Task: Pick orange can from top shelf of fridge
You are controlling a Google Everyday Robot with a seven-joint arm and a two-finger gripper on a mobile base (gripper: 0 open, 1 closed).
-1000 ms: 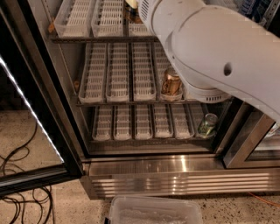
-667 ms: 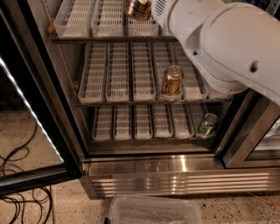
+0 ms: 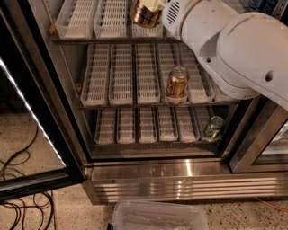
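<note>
Cans in the fridge [image 3: 180,179]: the orange can [image 3: 146,15] held up off the top shelf [image 3: 81,18] by the gripper [image 3: 153,4]; copper can [image 3: 177,83] and green can [image 3: 212,128] below it.

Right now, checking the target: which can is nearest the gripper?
The orange can, held in the gripper at the top edge; copper can and green can sit lower.
</note>
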